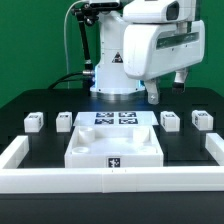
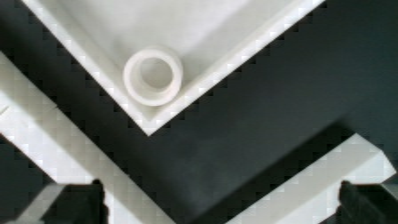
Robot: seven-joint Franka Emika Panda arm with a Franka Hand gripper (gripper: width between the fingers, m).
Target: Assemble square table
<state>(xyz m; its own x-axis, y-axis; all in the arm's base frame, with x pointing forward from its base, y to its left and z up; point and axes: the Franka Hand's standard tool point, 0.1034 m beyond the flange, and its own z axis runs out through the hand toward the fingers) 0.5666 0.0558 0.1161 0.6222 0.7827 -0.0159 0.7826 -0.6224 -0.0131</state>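
The slab is laid mid-table, just beside the marker board, with two legs set at each side. The gripper is held above, fingers spread wide, nothing grasped.

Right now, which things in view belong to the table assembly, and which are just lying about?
Belonging to the job: square tabletop; four legs.
Just lying about: marker board; white rail.
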